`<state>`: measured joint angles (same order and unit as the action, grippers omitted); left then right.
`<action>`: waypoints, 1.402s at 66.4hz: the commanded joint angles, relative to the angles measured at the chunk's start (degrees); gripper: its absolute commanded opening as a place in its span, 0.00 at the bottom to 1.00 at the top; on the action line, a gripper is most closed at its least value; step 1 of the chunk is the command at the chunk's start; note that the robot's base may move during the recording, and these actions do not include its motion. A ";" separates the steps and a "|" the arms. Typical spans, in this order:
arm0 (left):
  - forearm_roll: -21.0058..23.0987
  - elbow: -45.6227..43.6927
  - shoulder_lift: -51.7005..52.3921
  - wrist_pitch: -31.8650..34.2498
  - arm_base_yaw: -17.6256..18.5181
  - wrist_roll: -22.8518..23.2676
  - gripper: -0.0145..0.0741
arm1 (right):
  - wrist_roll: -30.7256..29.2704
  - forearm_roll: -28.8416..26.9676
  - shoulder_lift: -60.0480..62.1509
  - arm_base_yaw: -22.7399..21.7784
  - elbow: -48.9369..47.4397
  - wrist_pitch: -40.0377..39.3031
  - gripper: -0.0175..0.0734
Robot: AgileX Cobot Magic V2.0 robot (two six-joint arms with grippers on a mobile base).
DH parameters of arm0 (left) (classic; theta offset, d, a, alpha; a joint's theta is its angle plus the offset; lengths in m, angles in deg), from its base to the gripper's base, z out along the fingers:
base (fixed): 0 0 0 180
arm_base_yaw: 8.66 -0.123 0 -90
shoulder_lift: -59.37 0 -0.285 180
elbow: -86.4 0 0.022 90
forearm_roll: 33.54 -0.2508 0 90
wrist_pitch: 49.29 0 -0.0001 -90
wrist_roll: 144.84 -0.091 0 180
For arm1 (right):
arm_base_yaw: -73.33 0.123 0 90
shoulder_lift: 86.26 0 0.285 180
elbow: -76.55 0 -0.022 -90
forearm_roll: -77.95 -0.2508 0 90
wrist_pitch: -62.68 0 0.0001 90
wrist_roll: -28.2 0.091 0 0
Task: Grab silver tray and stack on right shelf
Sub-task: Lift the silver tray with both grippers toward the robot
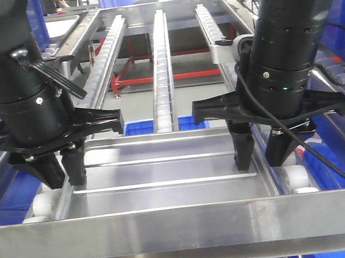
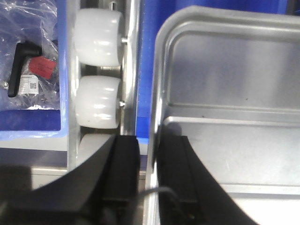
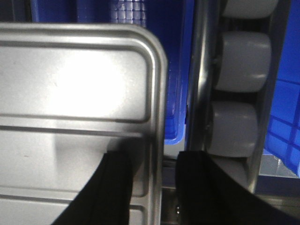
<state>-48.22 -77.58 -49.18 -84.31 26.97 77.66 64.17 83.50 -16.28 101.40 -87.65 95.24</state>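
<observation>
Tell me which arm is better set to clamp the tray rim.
Left, probably: the left gripper straddles the silver tray rim closely, while the right gripper stands wider around it.

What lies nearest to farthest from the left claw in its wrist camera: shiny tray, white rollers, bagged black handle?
1. The silver tray: its rim runs inside the left gripper.
2. The white rollers: just left of the tray.
3. The black handle: far left, bagged, in the blue bin.
</observation>
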 commanded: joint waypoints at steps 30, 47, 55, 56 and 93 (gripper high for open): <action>0.09 -1.52 2.38 0.60 0.14 -0.03 0.07 | -0.36 0.33 2.52 0.05 -1.53 -1.69 0.25; 0.09 -1.52 2.38 0.69 0.14 -0.03 0.07 | -0.36 0.33 2.52 0.05 -1.53 -1.75 0.25; 0.09 -1.52 2.38 0.69 0.14 -0.03 0.07 | -0.36 0.33 2.52 0.05 -1.53 -1.95 0.25; 0.09 -1.52 2.38 0.69 0.14 -0.03 0.07 | -0.36 0.33 2.52 0.05 -1.53 -1.95 0.25; -1.57 -8.20 6.65 -9.88 0.14 -0.12 0.07 | -0.36 -0.35 6.59 0.05 -6.95 7.21 0.25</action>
<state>-48.29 -82.59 -47.15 -92.53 26.97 77.53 64.17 82.74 -14.19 101.40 -91.55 101.15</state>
